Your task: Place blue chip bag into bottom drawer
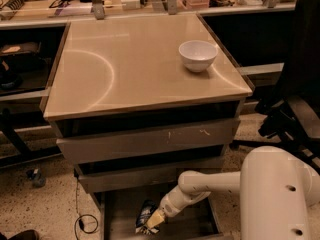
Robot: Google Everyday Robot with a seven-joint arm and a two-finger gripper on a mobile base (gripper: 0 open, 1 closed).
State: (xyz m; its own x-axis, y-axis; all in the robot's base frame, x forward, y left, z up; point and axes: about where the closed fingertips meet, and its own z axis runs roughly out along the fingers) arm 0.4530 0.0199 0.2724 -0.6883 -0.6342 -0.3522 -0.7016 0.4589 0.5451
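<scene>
**A:** Where is the gripper?

**B:** The pale-tipped gripper [154,221] is low down inside the wide, shallow grey-beige metal bottom drawer [120,215]. That drawer stands open beneath the 2 scuffed grey-beige upper drawers [150,140]. The smooth white arm [205,185] reaches into it from the right.

**A:** And the bag?

**B:** The small crinkled dark-blue foil chip bag [144,214] is in that same drawer, a little left of the middle. The gripper's tip meets the bag's right edge.

**A:** Is the claw closed on it?

**B:** I cannot tell. How far it is open does not show, nor whether it has hold of the bag.

**A:** Anything on top?

**B:** 1 round white bowl [198,55] stands on the smooth beige cabinet top [125,74], near the middle of its right edge.
</scene>
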